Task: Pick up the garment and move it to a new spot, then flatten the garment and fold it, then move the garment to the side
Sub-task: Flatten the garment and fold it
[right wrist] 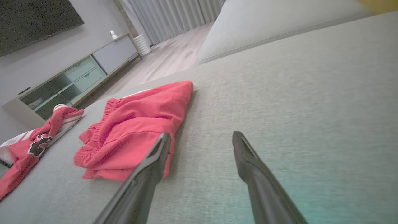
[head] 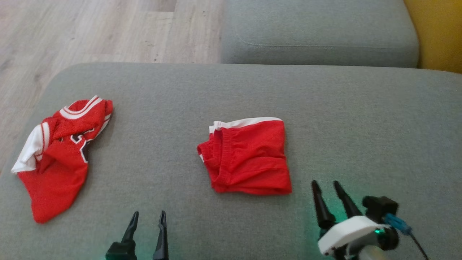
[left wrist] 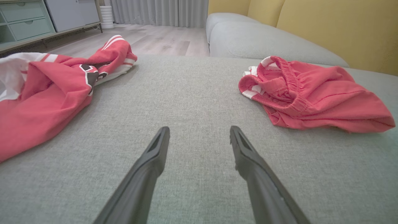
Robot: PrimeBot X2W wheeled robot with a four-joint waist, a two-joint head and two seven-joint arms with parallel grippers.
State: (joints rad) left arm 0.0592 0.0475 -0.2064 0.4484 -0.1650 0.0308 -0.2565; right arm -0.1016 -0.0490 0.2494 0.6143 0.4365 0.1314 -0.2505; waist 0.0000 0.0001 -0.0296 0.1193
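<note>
A red garment, shorts with a white side stripe, lies folded in a rough square at the middle of the grey cushion. A second red garment, a jersey with white trim and dark lettering, lies crumpled at the cushion's left edge. My left gripper hovers open near the front edge, between the two garments, with nothing in it. My right gripper is open just right of the shorts' near right corner. The left wrist view has the jersey left and the shorts right of the open left gripper. In the right wrist view the shorts lie beside the left finger of the open right gripper.
A second grey cushion sits behind, with a yellow backrest at far right. Wooden floor lies beyond the cushion's left and far edges. A cabinet and curtains stand across the room. Bare cushion stretches to the right of the shorts.
</note>
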